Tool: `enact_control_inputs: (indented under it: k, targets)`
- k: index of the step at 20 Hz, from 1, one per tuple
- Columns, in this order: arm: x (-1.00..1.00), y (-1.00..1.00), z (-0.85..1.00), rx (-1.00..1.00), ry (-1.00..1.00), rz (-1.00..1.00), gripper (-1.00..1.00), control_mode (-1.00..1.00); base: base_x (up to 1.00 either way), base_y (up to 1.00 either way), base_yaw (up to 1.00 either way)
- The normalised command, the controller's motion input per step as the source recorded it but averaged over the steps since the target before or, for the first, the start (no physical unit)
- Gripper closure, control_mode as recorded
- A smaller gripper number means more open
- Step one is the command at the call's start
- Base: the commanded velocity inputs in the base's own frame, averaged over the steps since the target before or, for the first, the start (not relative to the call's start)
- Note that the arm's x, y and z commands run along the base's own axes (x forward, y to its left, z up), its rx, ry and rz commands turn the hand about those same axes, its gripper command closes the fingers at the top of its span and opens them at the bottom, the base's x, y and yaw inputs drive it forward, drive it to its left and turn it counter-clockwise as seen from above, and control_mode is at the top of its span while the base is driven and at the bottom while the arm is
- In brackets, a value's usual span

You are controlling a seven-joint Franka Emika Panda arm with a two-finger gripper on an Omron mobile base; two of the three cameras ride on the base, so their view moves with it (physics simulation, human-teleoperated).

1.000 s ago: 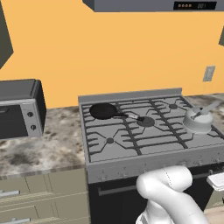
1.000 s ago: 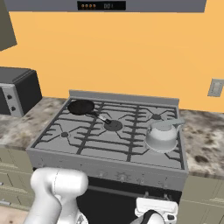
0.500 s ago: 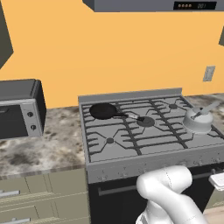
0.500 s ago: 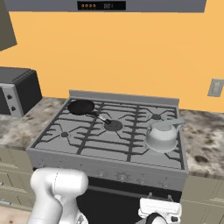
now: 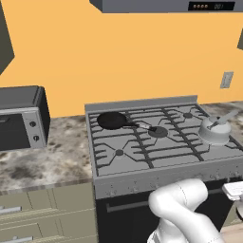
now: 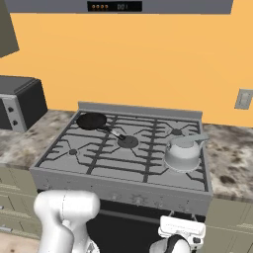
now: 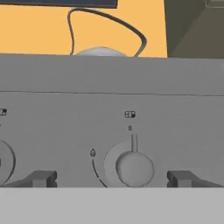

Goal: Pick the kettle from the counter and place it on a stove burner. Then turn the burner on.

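Observation:
The silver-grey kettle (image 5: 214,130) (image 6: 183,153) stands on the front right stove burner, on the grey grate. In the hand view its rounded top (image 7: 101,51) peeks over the stove's front panel. My gripper (image 7: 113,179) is low in front of that panel and is open. Its dark fingertips (image 7: 41,178) stand wide on either side of a round grey knob (image 7: 133,168), whose pointer is upright. My white hand (image 6: 181,230) (image 5: 235,190) sits below the stove's front right edge. Bare burner caps show at the stove's centre (image 5: 159,131) and front left (image 5: 118,152).
A black frying pan (image 5: 111,120) (image 6: 92,120) lies on the back left burner, its handle pointing toward the middle. A microwave (image 5: 21,116) stands on the speckled counter (image 5: 47,161) at the left. Part of another knob (image 7: 5,162) shows at the hand view's left edge.

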Motion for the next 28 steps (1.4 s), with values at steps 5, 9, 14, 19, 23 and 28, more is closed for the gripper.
enact_control_inputs:
  k: [5, 9, 14, 19, 23, 28]
  targets:
    - [0.42, -0.04, -0.02, 0.00, 0.00, -0.01, -1.00, -1.00, 0.00, 0.00, 0.00]
    - [0.03, -0.37, 0.00, 0.00, 0.00, 0.00, -1.00, -1.00, 0.00, 0.00, 0.00]
    - [0.00, -0.16, 0.00, 0.00, 0.00, 0.00, -1.00, -1.00, 0.00, 0.00, 0.00]
    - [0.00, -0.05, 0.00, 0.00, -0.01, 0.00, -1.00, -1.00, 0.00, 0.00, 0.00]
    - [-0.04, -0.10, 0.00, 0.00, -0.05, 0.00, -1.00, -1.00, 0.00, 0.00, 0.00]
    - [0.00, 0.00, 0.00, 0.00, 0.00, 0.00, -1.00, -1.00, 0.00, 0.00, 0.00]
